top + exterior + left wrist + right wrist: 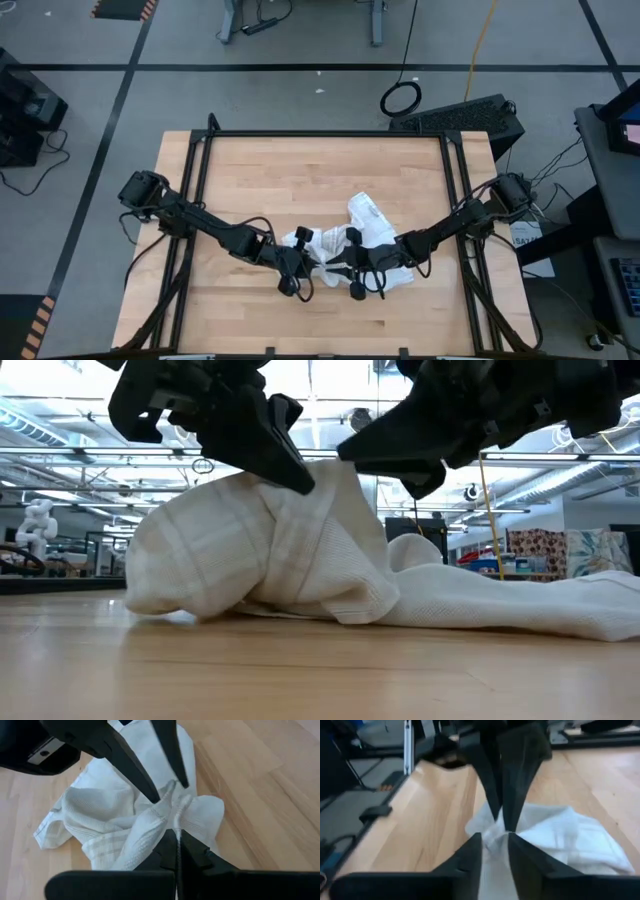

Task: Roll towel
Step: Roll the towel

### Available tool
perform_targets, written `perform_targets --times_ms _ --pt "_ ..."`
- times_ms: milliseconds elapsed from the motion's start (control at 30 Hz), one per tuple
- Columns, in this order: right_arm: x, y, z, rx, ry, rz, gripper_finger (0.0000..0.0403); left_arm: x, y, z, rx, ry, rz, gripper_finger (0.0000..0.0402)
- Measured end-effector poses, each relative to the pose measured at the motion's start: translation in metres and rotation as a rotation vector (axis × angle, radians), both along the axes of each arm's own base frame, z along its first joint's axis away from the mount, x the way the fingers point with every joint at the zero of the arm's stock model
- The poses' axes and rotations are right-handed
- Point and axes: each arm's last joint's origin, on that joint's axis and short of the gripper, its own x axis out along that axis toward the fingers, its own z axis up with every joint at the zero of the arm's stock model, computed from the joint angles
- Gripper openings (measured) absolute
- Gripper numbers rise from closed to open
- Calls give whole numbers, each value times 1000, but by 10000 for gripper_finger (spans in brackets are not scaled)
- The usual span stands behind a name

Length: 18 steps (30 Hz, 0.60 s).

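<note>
The white towel (372, 222) with thin grey check lines lies crumpled on the wooden table, near the middle. In the low view the towel (250, 560) is bunched into a raised hump, with a flat tail (520, 610) on the table. My left gripper (312, 262) and my right gripper (340, 265) meet tip to tip over the hump, the left shut on a raised ridge of cloth, the right slightly open around it. The left wrist view shows my left gripper (176, 851) facing the right arm's fingers (172, 767). My left gripper pinches a raised fold of the towel (172, 822) between its two fingers, at the top of the hump. It comes slanting down from the table's left. The fold is gathered, several layers; the rest of the towel rests on the table. My right gripper is opening, with the same gathered ridge (495, 832) between its two fingers, opposite the left arm's fingers (507, 795). It comes slanting down from the table's right. The cloth below the fingers sags to the table, slack.
Bare wood (280, 170) lies on all sides of the towel. Black frame rails (200, 170) run along the table's left, right and far edges. Cables and a dark case (470, 115) lie on the floor beyond the far edge.
</note>
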Motion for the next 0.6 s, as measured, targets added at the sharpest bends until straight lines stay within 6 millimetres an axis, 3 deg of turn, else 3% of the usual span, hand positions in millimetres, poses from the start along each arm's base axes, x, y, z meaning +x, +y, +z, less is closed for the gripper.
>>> perform_targets --times_ms 167,367,600 --pt "-5 -2 -8 -59 97 8 158 1 0 -2 -6 3 6 4" --pt "-10 -3 -3 -41 139 -2 216 4 -1 -10 1 19 6 4" --pt "-11 -3 -6 8 172 -38 213 8 -3 -4 -23 -50 7 4"
